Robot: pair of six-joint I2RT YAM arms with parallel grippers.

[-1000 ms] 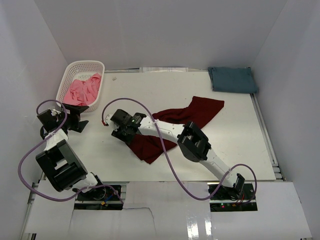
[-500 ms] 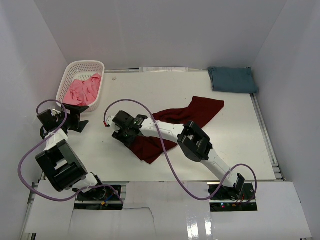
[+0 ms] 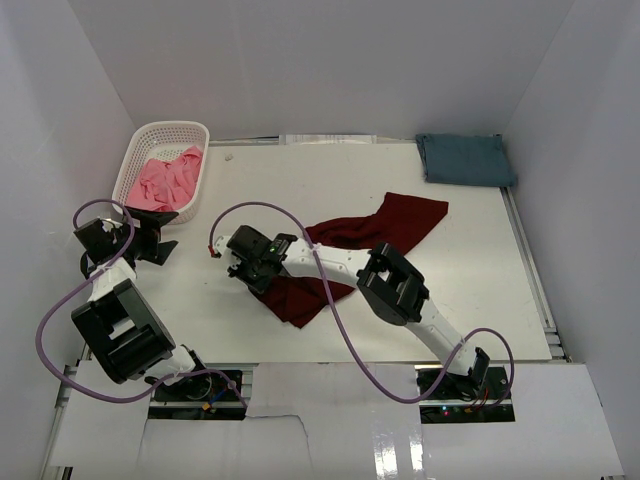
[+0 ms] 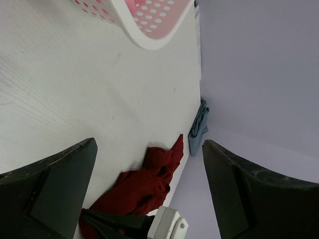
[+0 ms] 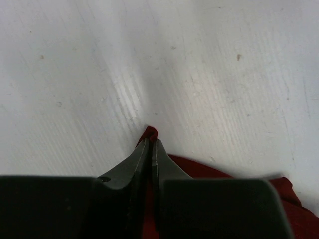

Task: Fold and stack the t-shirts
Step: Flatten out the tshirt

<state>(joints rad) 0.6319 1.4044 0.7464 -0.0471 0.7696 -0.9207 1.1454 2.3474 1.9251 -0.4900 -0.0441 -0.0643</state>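
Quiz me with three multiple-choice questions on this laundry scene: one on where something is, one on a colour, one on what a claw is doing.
1. Where is the pink shirt?
A. draped over an arm
B. inside the white basket
C. on the floor

2. What colour is the folded shirt at the far right corner of the table?
A. slate-blue
B. pink
C. maroon

3. What is the right gripper doing?
A. wide open, holding nothing
B. hidden from every camera
C. closed on an edge of the maroon shirt

Answers:
1 B: the top view shows pink cloth bunched within the basket's lattice walls.
2 A: the neat rectangle by the right wall is greyish blue.
3 C: the right wrist view shows both fingers together, with red cloth pinched at their tips.
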